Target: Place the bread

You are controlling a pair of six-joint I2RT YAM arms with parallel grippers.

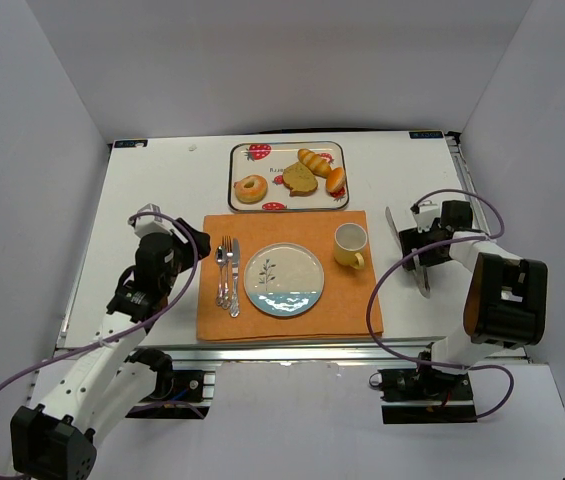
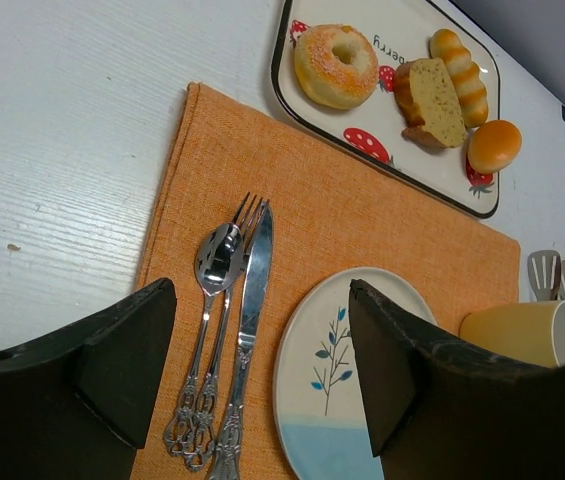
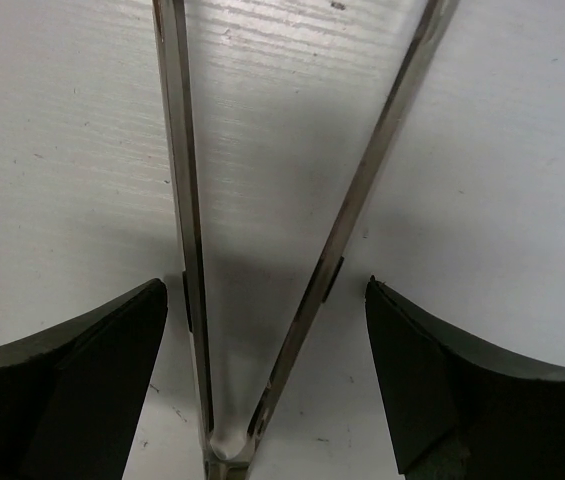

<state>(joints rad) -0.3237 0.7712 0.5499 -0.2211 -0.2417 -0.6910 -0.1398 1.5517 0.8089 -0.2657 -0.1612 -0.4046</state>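
Observation:
Several breads lie on a strawberry-print tray at the back: a sugared donut, a bread slice, a twisted roll and a round bun. The left wrist view shows the donut, the slice, the roll and the bun. A leaf-print plate sits on the orange placemat. My left gripper is open and empty, above the mat's left edge. My right gripper is open, its fingers either side of the metal tongs lying on the table.
A fork, spoon and knife lie left of the plate. A yellow cup stands on the mat to the plate's right. The tongs lie right of the mat. White walls enclose the table on three sides.

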